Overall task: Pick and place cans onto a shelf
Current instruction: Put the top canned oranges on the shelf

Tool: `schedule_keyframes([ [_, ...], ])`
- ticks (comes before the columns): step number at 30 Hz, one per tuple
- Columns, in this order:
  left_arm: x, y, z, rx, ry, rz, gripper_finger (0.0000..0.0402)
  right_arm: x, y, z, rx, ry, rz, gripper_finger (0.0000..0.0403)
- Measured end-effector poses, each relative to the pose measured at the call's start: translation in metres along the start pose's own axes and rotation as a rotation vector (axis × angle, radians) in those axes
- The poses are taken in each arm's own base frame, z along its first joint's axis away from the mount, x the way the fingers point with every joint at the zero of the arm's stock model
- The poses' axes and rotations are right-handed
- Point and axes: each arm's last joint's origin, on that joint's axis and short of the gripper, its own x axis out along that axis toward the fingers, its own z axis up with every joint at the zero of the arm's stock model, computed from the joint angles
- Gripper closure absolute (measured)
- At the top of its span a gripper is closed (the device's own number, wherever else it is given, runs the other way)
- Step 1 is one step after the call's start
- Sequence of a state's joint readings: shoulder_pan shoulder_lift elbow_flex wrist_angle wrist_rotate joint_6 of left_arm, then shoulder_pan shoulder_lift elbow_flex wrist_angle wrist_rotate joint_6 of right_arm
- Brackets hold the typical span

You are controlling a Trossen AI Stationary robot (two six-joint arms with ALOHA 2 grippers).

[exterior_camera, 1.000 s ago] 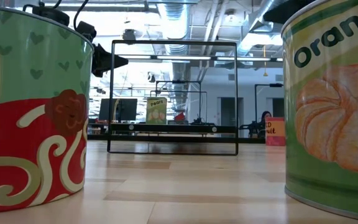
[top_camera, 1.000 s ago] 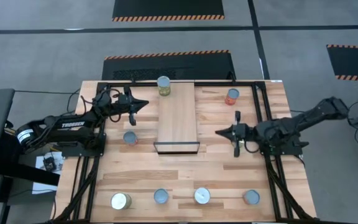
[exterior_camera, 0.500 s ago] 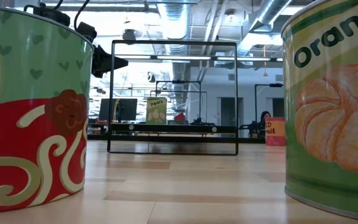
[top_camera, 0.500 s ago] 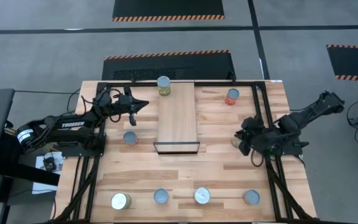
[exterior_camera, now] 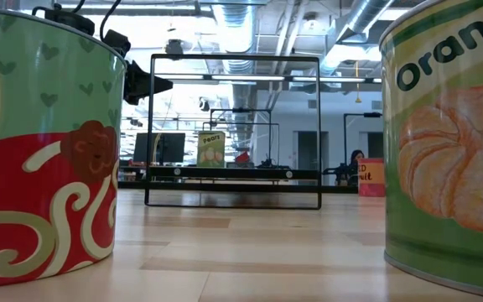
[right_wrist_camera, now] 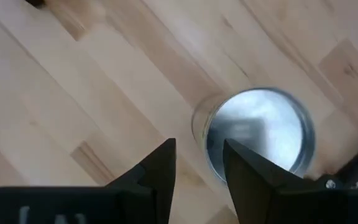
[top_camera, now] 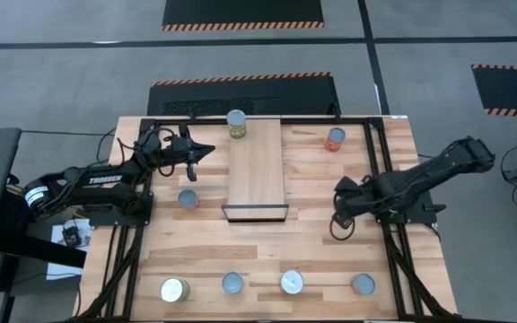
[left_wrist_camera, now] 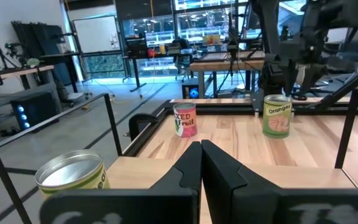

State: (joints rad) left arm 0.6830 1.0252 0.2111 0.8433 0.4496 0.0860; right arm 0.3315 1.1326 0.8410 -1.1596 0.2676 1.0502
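The shelf is a narrow light-wood board at the table's middle, with a yellow-green can standing on its far end. Other cans stand on the table: a red-orange one, a blue one, and several in a row along the near edge. My right gripper points down, open, over a silver-topped can right of the shelf. The left wrist view shows this can with an orange label. My left gripper is shut, level, left of the shelf.
A black frame runs around the table's working area. Both arm bases sit at the table's left and right edges. In the low view two near-row cans fill the sides. Bare wood lies between the shelf and the near row.
My right gripper has tipped from level, pointing at the shelf, to pointing down. It has drawn back a little toward the table's right and near edges, over the orange-labelled can. Its fingers, shut to a point before, now stand apart. My left arm has kept still.
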Motion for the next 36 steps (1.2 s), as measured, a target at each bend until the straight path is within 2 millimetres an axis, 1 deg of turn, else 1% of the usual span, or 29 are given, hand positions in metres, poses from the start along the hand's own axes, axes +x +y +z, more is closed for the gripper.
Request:
schedule_keyframes([
  [8,0.000,0.000,0.000,0.000,0.000,0.000,0.0401,0.018,-0.001,0.008,0.006,0.093,-0.151,0.0261],
  [16,0.000,0.000,0.000,0.000,0.000,0.000,0.0401,0.027,0.000,0.015,-0.051,0.121,-0.182,0.0294],
  [26,0.000,0.000,-0.002,-0.007,0.015,-0.001,0.0401,0.032,-0.006,0.025,-0.100,0.148,-0.165,0.0333],
  [29,0.000,0.000,-0.002,-0.007,0.015,-0.001,0.0401,0.030,-0.006,0.030,-0.132,0.155,-0.147,0.0348],
  [32,0.000,0.000,-0.002,-0.007,0.015,-0.001,0.0401,0.023,-0.003,0.038,-0.164,0.146,-0.114,0.0372],
  [34,0.000,0.000,-0.001,-0.007,0.014,0.000,0.0401,0.014,-0.001,0.046,-0.184,0.116,-0.077,0.0391],
  [36,0.000,0.000,-0.001,-0.007,0.014,-0.001,0.0401,0.008,0.000,0.052,-0.206,0.102,-0.049,0.0397],
])
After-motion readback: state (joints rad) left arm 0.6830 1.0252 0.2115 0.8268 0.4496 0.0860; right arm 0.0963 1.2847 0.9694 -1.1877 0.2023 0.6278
